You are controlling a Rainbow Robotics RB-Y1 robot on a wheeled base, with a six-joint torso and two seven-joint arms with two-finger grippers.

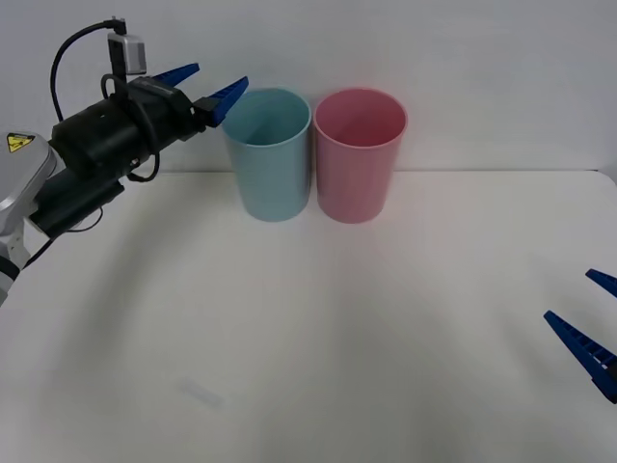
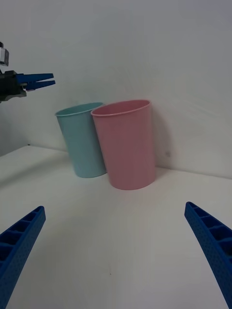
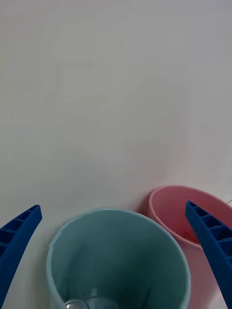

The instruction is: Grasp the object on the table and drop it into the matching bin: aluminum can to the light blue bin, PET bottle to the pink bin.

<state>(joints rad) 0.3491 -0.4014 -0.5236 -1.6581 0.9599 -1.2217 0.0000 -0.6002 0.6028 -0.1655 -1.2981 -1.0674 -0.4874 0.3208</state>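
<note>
The left gripper (image 1: 212,84) sits in the upper left of the front view, raised off the table (image 1: 308,338), with its blue fingers (image 1: 229,96) spread apart and holding nothing. Its fingertips point toward the rim of the light blue bin (image 1: 269,159), just beside and above that rim. On the grey arm casing at the far left edge there is a small yellow warning sticker (image 1: 16,143); its symbol cannot be made out.

From the left wrist camera, the open fingers (image 3: 19,236) frame the mouth of the light blue bin (image 3: 116,251), and a silver top of the can (image 3: 77,304) shows deep inside it, at the bottom. No writing on the can is readable.

The pink bin (image 1: 359,159) stands upright just beside the blue one, near the top centre of the front view.

The right gripper (image 1: 593,323) rests at the lower right edge of the front view, well above the table, its fingers (image 2: 212,241) wide apart and empty, well apart from both bins.
</note>
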